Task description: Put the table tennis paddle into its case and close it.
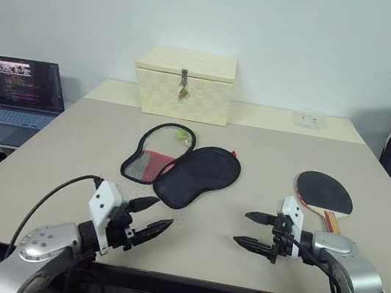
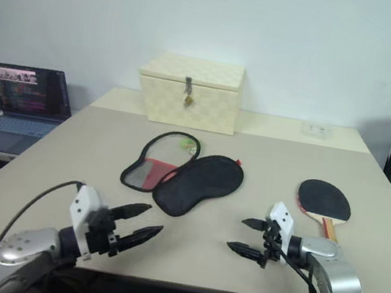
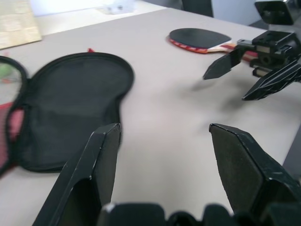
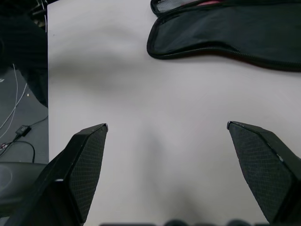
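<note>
Bare table [image 1: 266, 172] between case [image 1: 185, 166], paddle [image 1: 324, 192]

Silver-grey metal forearms, rounded shiny wrist housings. Left claw [image 1: 145, 221]: two pointy black fingers, white boxy block on top, thick black cable looping off behind. Right claw [image 1: 255, 230]: same black fingers, small white block, black wiring bundle, textured pads [image 4: 88, 165].

Even, soft, bright indoor light falls on the matte beige surface [image 1: 269, 151] without glare, casting only faint diffuse shadows, while both wrist views are soft, their near black pincer fingers [image 3: 101, 160] blurred and out of focus.
</note>
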`<control>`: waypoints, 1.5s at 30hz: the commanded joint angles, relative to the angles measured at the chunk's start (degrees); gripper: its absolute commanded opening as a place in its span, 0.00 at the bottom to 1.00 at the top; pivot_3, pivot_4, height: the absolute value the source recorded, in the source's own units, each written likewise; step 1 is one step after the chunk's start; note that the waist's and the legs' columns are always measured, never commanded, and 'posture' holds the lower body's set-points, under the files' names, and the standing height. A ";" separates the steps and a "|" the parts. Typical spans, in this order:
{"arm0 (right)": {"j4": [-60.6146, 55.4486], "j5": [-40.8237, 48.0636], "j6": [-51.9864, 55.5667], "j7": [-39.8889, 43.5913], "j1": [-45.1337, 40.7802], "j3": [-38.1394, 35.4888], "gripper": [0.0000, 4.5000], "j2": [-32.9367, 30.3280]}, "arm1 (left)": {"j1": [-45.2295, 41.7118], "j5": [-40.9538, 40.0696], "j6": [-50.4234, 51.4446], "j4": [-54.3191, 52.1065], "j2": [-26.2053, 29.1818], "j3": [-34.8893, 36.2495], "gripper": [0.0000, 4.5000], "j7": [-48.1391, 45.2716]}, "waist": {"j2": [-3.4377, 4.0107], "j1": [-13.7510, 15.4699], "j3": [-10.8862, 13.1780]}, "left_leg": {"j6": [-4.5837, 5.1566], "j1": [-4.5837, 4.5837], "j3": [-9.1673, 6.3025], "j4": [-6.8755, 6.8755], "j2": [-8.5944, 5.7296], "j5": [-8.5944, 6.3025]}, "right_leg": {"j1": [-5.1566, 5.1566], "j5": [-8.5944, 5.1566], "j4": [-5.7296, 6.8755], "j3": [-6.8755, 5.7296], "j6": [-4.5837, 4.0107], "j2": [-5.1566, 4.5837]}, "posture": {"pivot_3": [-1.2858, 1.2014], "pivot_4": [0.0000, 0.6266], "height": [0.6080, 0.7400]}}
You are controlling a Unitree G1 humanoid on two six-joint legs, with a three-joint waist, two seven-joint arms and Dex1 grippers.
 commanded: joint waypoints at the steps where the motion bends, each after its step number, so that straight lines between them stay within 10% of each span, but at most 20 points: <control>1: -3.07 0.67 1.01 -0.85 0.16 0.02 0.99 -0.35 | -0.89 0.48 -2.17 0.42 -0.49 -0.18 0.73 -0.48 | 0.00 0.02 0.00 | 0.00 -0.01 -0.02 0.00 0.00 0.00 | 0.00 0.00 0.00 -0.02 0.00 0.01 | 0.52 0.24 1.00; 23: -9.32 4.78 23.32 -25.43 -7.52 -1.92 0.99 11.45 | -11.27 -7.21 1.37 17.39 9.20 7.40 0.73 -15.13 | -0.01 -0.16 0.00 | 0.00 -0.04 -0.04 -0.02 0.07 0.01 | -0.09 -0.01 0.04 -0.03 -0.06 0.12 | 0.52 0.24 1.00; 45: 21.17 -1.99 22.63 -38.81 -26.12 0.07 0.99 34.04 | -10.64 -11.23 8.68 20.00 20.08 15.48 0.73 -22.99 | -0.05 -0.58 -0.01 | 0.00 -0.18 0.05 -0.27 0.14 0.00 | -0.45 0.23 0.09 0.01 -0.49 0.17 | 0.52 0.24 1.00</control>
